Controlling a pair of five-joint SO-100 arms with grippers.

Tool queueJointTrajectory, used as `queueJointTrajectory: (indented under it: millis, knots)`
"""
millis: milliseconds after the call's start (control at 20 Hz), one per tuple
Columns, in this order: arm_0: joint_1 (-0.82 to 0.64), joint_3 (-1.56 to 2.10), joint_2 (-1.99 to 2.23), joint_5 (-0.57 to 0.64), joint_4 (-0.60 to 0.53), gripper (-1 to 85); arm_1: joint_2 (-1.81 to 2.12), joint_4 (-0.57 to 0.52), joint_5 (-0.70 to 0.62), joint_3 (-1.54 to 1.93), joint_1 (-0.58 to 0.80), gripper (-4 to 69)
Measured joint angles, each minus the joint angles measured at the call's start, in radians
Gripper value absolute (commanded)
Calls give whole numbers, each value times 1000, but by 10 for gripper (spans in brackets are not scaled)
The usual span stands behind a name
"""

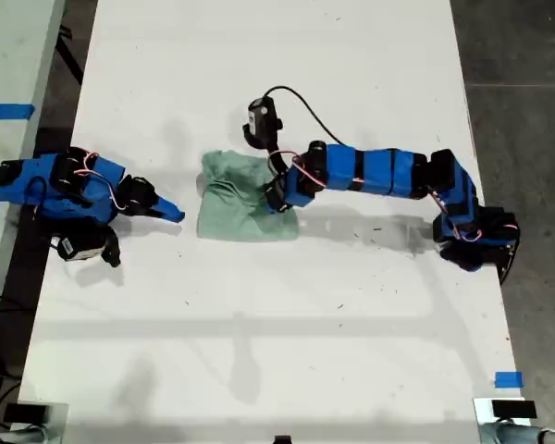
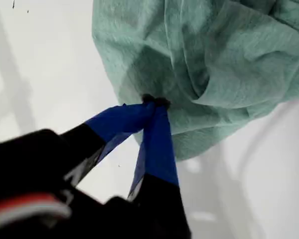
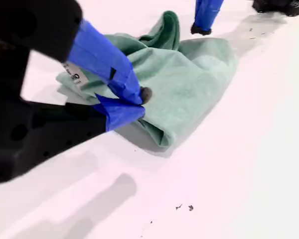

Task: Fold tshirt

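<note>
Your second pincer (image 3: 137, 99) pinches the pale mint-green cloth tshirt (image 3: 189, 74), which lies bunched and only roughly halved on the white worktop (image 3: 229, 174). Tidy folds remain. Your first pincer (image 2: 154, 104) sits closed, seemingly empty.

Rumpled mint-green tshirt (image 1: 245, 199) bunched on white table

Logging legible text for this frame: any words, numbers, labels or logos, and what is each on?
Nothing here reads clearly.
Small dark marks just behind the upper finger of my second gripper: too blurred to read, and their surface is unclear.
The tshirt: no print.
Blue tape on the table: blank.
</note>
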Motion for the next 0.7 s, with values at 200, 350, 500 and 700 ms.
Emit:
queueJointTrajectory:
  millis: [200,350,500,700]
  knots:
    - [-12,0,23,5,0,58,-52,-49,-6,0,11,-13]
    - [-15,-2,40,5,21,81,-97,-104,-43,0,58,-13]
    - [-15,-2,40,5,29,87,-101,-133,-109,0,196,-13]
    - [-15,-2,41,5,29,153,0,-133,-179,0,448,-13]
